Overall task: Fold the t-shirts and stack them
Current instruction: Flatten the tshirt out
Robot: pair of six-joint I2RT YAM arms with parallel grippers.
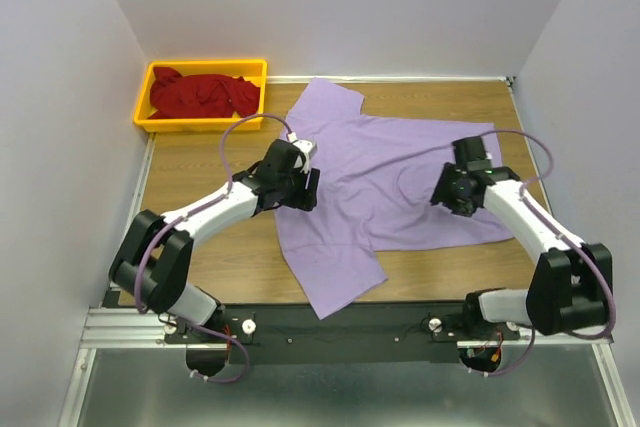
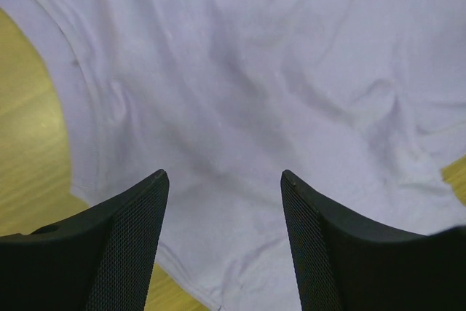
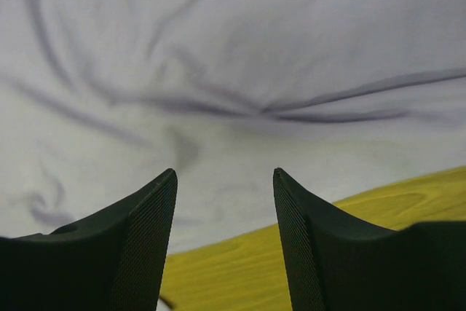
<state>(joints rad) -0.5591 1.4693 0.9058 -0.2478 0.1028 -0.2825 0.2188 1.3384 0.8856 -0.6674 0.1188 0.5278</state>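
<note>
Lavender t-shirt [image 1: 400,162] lies wrinkled on the table [image 1: 200,162]; dark red t-shirt [image 1: 200,95] bunched in the yellow bin [image 1: 205,65]. Your left gripper [image 1: 306,190] and right gripper [image 1: 446,194] hang over lavender cloth, jaws wide, empty. Grabbing wrinkles could skew your fold.

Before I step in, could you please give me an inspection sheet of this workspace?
Surface: wooden table, partly covered by the purple shirt.
Job's things: purple shirt spread out and wrinkled; red shirt crumpled in the bin.
Clutter: nothing seen beyond the yellow bin at the far left corner.
Grippers: left gripper open, empty, over the purple shirt; right gripper likewise.
Cables: left cable and right cable, purple, each in a loop.
Surroundings: white walls on three sides; metal rail at the near edge.
</note>
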